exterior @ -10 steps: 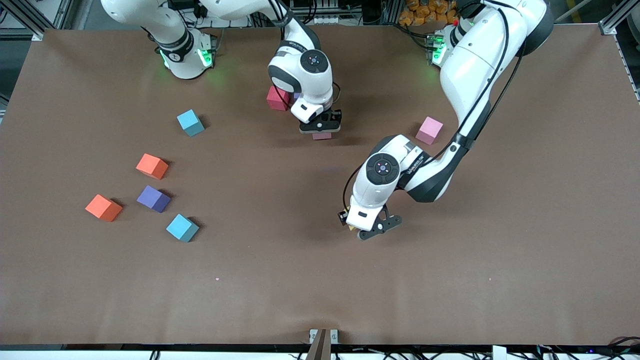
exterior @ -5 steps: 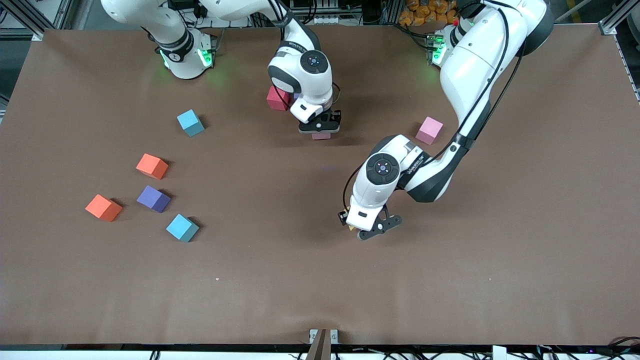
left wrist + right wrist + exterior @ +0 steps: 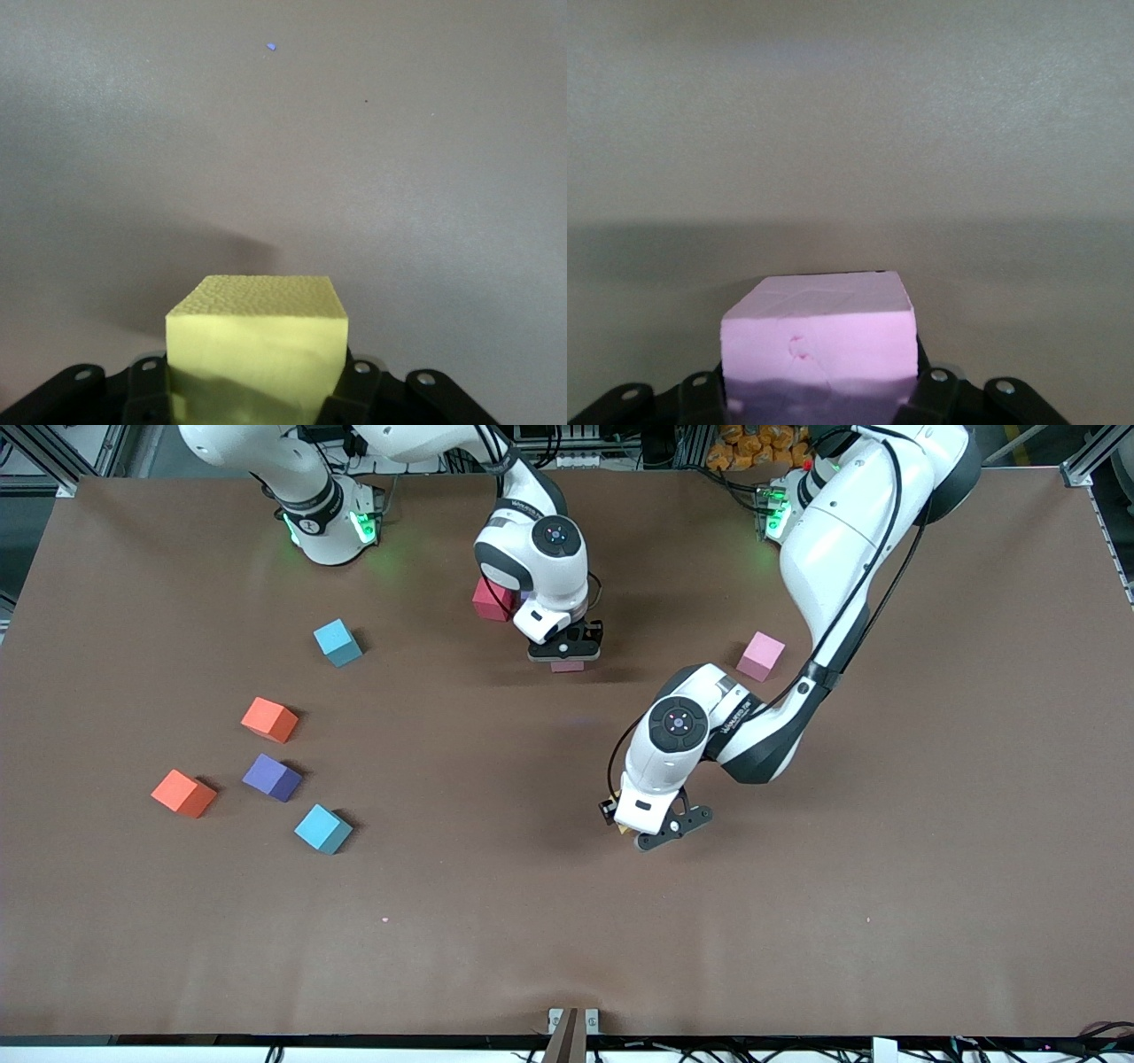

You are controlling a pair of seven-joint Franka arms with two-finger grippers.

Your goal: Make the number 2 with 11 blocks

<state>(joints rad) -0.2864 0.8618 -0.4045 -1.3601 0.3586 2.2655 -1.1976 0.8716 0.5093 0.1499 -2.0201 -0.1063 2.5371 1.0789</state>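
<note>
Left gripper (image 3: 657,834): clamped on yellow block (image 3: 257,341), over bare table (image 3: 797,921) mid-area
Right gripper (image 3: 567,654): around pink block (image 3: 819,332), grip unclear, beside red block (image 3: 490,600)
Loose blocks: toward right arm's end

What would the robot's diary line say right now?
left gripper: shut on yellow block, above bare table | right gripper: pink block between fingers, beside red block

blocks (image 3: 270,778) clustered (loosely) toward right arm's end
</note>
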